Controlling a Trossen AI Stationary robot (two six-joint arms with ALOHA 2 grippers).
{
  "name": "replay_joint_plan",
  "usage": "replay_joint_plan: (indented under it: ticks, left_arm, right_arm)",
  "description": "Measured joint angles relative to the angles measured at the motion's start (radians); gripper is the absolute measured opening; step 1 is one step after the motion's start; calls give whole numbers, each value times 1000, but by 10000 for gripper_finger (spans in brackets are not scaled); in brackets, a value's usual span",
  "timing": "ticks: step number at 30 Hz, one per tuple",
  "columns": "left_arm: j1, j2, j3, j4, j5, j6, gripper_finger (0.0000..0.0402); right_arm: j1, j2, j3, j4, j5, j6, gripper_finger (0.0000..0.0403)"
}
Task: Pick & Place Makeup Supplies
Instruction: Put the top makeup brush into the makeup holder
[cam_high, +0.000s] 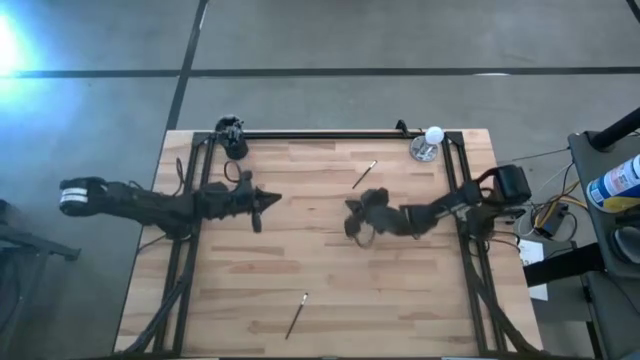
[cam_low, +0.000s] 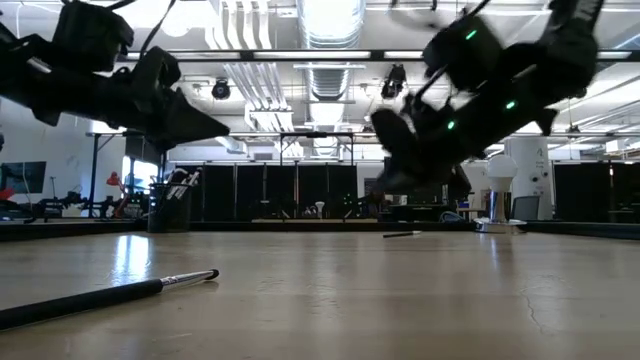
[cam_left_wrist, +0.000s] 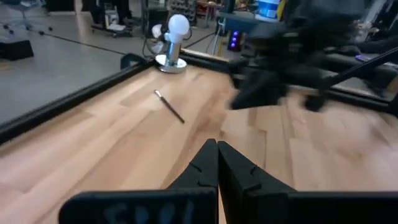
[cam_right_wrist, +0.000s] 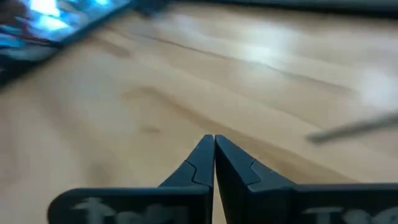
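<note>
At the far left corner of the counter (cam_high: 330, 255), a small black cup (cam_high: 235, 146) is seen with several brush handles standing in it. Just in front of it, the left end effector (cam_high: 272, 200) is held above the wood, its fingers (cam_left_wrist: 208, 163) pressed together with nothing between them. Near the front edge, a little left of centre, one makeup brush (cam_high: 296, 315) is seen lying flat on the boards. A second brush (cam_high: 364, 174) lies toward the far side, near the centre. The right end effector (cam_high: 352, 212) is held above the counter close to that second brush without touching it; its fingers (cam_right_wrist: 205, 158) are closed and empty. At the far right corner, a white ball on a silver base (cam_high: 429, 144) is found standing by the rail.
</note>
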Motion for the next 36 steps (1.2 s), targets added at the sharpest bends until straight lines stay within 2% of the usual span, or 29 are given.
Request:
replay_joint_plan:
  ticks: [3,7,11,16,21,36]
  left_arm:
    - [-3,5,-18,9,-2,-8,0]
    - [-3,15,-25,8,-39,-8,0]
    - [-3,26,-30,8,-43,-9,0]
    - [-3,32,-34,7,-43,-10,0]
    - [-3,38,-34,7,-44,-10,0]
    - [-3,46,-34,6,-45,-9,0]
  right_arm:
    - [-95,3,52,-216,-39,121,16]
    - [-183,6,144,-496,-44,206,42]
    - [-255,6,223,-678,-41,252,79]
    - [-353,6,256,-740,-41,267,118]
    - [-431,7,256,-760,-36,316,137]
    - [-491,7,257,-754,10,357,132]
